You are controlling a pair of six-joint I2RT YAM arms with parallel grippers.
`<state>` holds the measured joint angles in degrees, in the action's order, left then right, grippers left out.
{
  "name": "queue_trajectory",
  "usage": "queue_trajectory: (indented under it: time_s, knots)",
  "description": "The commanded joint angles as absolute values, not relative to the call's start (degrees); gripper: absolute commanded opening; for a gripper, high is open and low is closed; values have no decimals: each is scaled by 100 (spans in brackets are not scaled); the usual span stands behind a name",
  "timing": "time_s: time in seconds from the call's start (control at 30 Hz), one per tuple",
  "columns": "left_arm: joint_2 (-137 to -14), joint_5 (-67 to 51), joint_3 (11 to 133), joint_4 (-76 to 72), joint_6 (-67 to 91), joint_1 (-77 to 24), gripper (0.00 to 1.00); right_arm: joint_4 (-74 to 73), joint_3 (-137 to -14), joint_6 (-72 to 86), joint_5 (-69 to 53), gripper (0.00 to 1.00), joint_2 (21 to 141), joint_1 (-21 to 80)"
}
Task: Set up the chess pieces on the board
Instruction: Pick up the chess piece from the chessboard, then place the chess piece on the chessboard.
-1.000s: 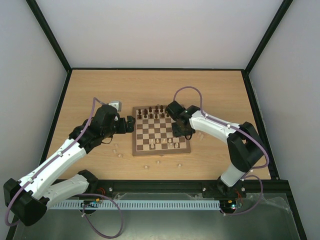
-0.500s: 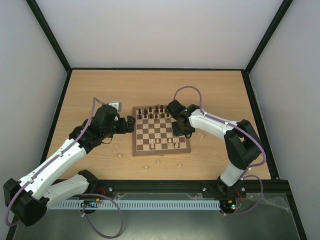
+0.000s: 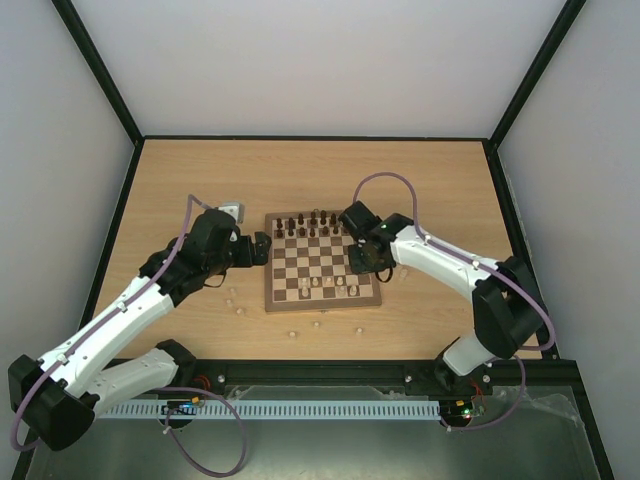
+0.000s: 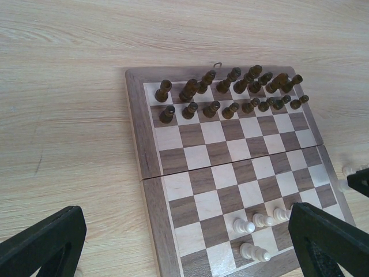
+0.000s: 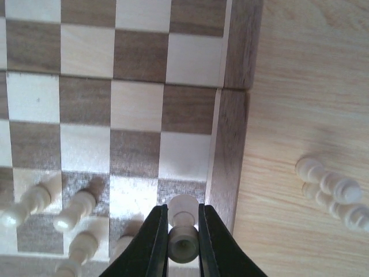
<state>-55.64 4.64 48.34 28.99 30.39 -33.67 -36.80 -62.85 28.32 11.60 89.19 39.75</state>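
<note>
Reader: Grip first. What do your jaws hold?

Arm: My right gripper [image 5: 183, 222] is closed tight on one pale pawn [image 5: 183, 206]. The pawn is pinched upright between both fingers, over the rightmost column of the board [image 5: 229, 144], near the corner on the pale side. My left gripper [image 4: 184, 242] hangs fully spread and empty at the board's left edge.

Reader: And the set-up?

Arm: Dark pieces [image 4: 230, 95] fill the two far ranks. A few pale pieces [image 4: 262, 219] stand on the near ranks. Other loose pale pieces [image 5: 331, 193] lie on the table [image 3: 200, 180] just off the right edge, and more lie in front of the board.

Reader: How is this step done well?

Arm: In my judgement, I should carry the pawn level and centre it over a free square of the pawn rank. I then lower it until the base seats flat, part the jaws only slightly, and rise straight up. The neighbours stand close and would tip easily.
</note>
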Motion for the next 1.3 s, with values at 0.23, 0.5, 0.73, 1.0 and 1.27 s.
queue_trajectory:
  time_s: [0.23, 0.5, 0.73, 1.0, 1.27]
  knots:
    - [-5622, 449, 4790, 2828, 2983, -3308, 99, -4079, -5732, 3219, 1066, 10, 8694, 4459]
    - [-5605, 440, 4790, 2830, 2988, -3300, 99, -4020, -5639, 3308, 1060, 10, 8775, 4588]
    - [-5598, 422, 4784, 2826, 2988, -3305, 99, -4063, -5574, 3364, 1151, 10, 8688, 4589]
    - [-5595, 409, 4781, 2826, 2983, -3304, 99, -3997, -5469, 3401, 1131, 17, 8675, 4593]
    - [-5626, 451, 4786, 2822, 2988, -3304, 99, -4142, -5686, 3373, 1241, 32, 8394, 4593]
